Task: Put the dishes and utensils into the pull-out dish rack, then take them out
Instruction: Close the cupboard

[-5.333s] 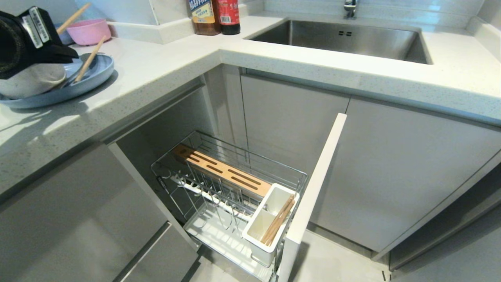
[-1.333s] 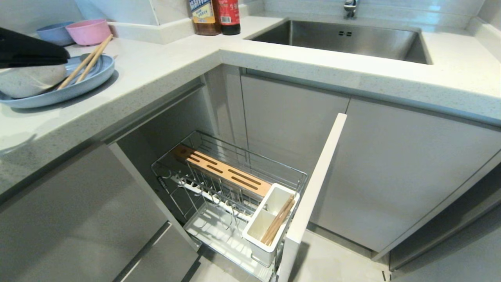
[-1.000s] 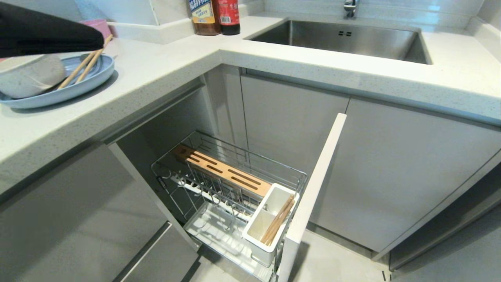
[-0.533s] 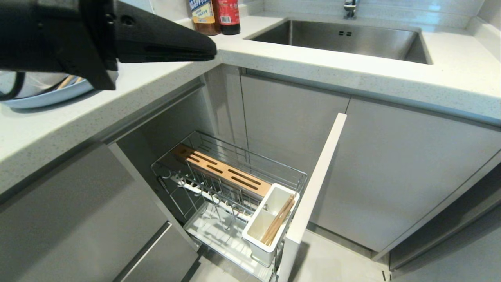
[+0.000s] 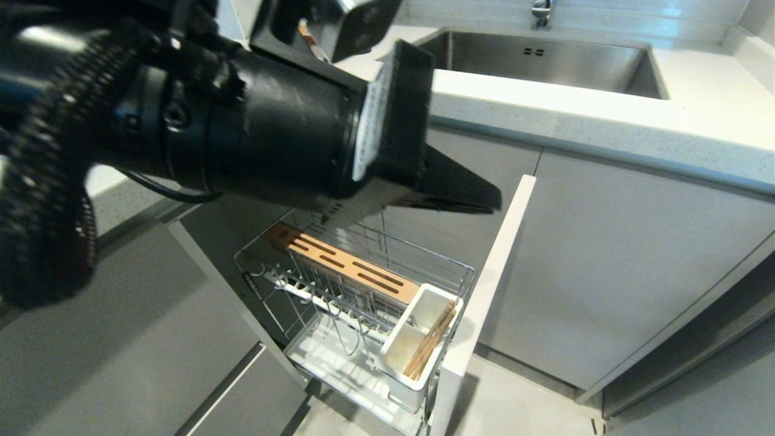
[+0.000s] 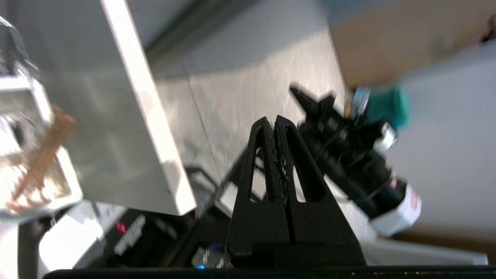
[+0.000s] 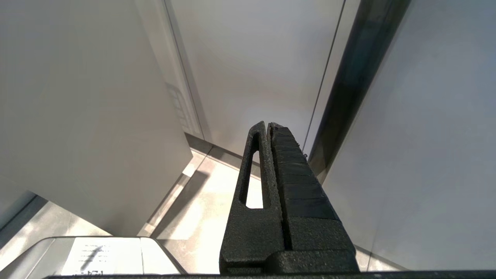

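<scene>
One pull-out dish rack stands drawn out below the surface edge. Its white utensil holder, at the front-panel end, contains one pair of chopsticks. One slotted wooden strip runs along the far side. Left gripper hangs above the rack, fingers clenched, empty. Right gripper is parked beside cabinet doors, fingers clenched, empty.

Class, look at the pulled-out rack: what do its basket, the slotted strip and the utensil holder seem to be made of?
Basket: thin shiny wire, probably chromed metal.
Slotted strip: light brown with cut slots, likely wood.
Utensil holder: smooth, opaque white walls, probably plastic.
</scene>
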